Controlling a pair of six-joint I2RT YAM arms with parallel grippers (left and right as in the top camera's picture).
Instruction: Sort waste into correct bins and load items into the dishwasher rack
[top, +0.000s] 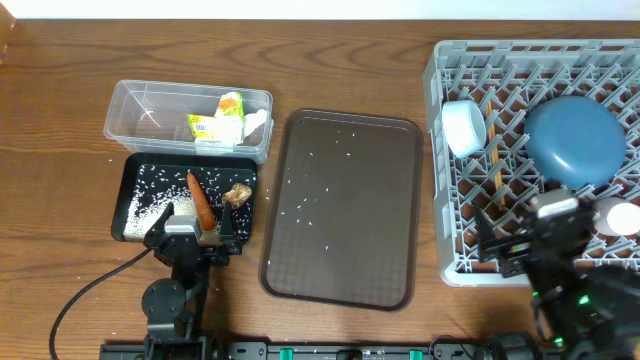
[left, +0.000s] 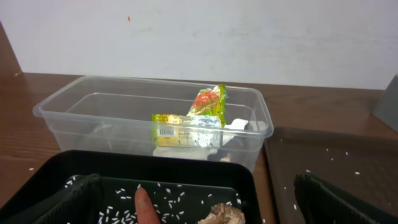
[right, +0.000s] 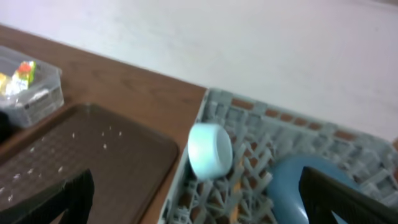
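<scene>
Jaws on both arms stand wide apart; you hold nothing. Your left gripper (top: 196, 226) hangs over the near edge of the black tray (top: 190, 160) by the table's (top: 60, 60) near left, where carrot (top: 202, 203), scraps (top: 237, 194) and rice (top: 145, 205) lie. Packet (top: 222, 120) and tissue (top: 256, 122) sit in the tub (top: 150, 88) behind. Your right gripper (right: 199, 202) hovers at the near side of the rack (top: 440, 120), which holds bowl (top: 462, 127), plate (top: 575, 140) and chopsticks (top: 493, 165).

Open lane between tub (top: 150, 102) and rack (top: 530, 47)

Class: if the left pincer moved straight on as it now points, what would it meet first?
Probably the clear tub; the carrot and brown scrap in the black tray lie below the open left pincer's path. Depth unclear.
</scene>
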